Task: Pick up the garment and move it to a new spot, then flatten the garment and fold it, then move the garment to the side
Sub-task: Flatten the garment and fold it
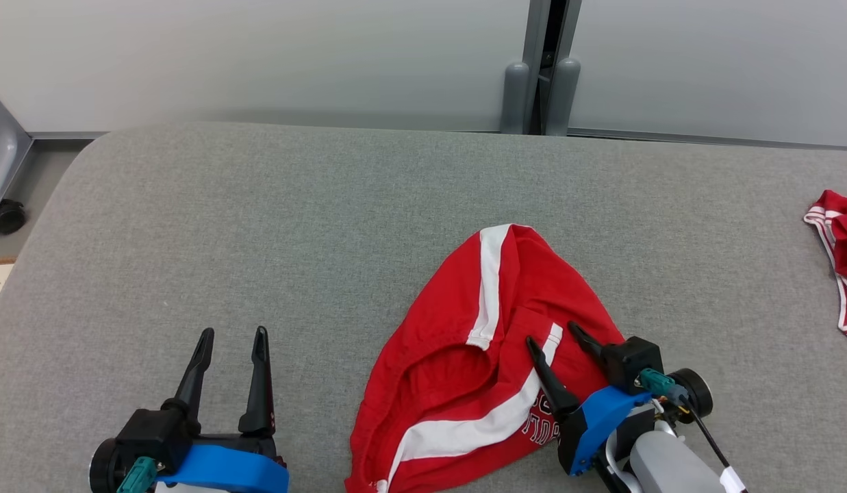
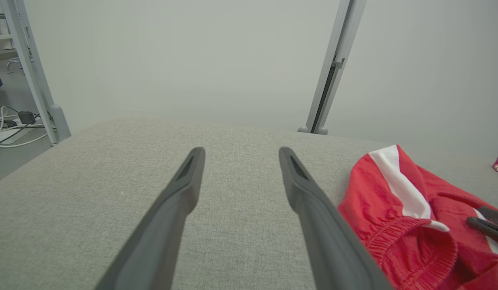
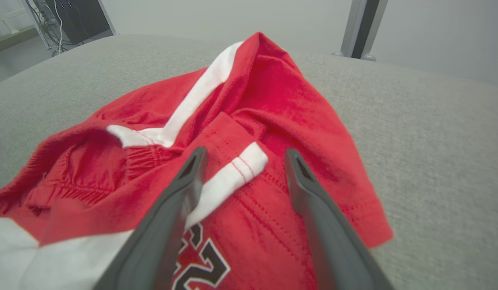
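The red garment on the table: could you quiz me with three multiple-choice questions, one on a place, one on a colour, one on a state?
1. Where is the right gripper?
A. Beside the wall posts. B. Over the red garment. C. On the floor.
2. What colour are the garment's stripes?
A. Blue. B. Yellow. C. White.
3. How is the left gripper?
A. Open, holding nothing. B. Shut on the garment. C. Shut on a cup.

Answers: B, it hangs over the red cloth; C, white bands cross the red; A, it stands open over bare table.
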